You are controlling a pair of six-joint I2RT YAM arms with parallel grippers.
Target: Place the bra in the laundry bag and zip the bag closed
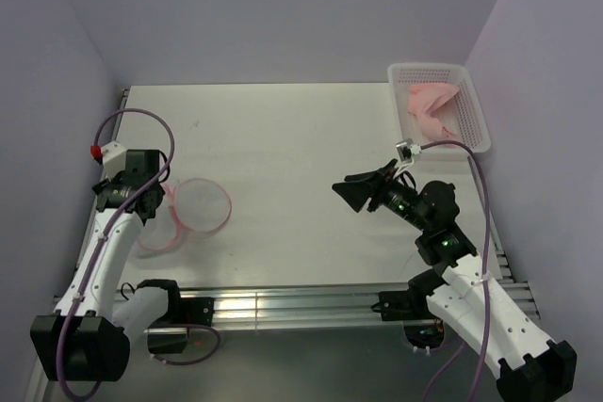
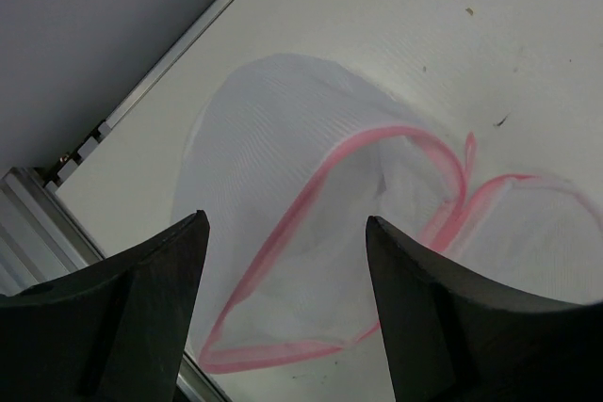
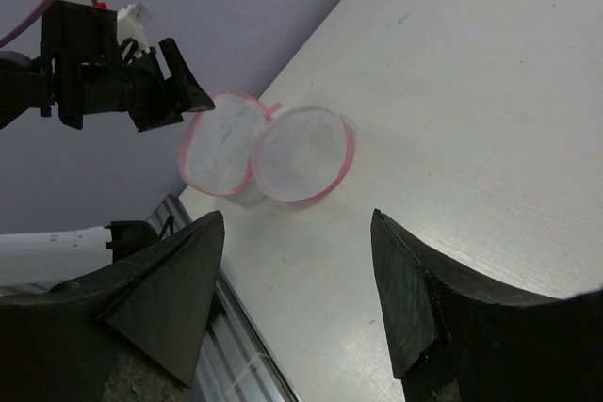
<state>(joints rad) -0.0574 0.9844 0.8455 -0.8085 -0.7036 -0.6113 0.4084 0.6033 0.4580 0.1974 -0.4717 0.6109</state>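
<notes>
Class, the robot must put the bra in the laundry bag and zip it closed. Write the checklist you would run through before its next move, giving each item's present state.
1. Laundry bag unzipped, halves spread on the table: ok.
2. Bra inside the bag: not ok; it lies in the basket at the far right.
3. Left gripper open, empty, above the bag: ok.
4. Right gripper open, empty: ok.
5. Bra's straps free of the basket: cannot tell.
</notes>
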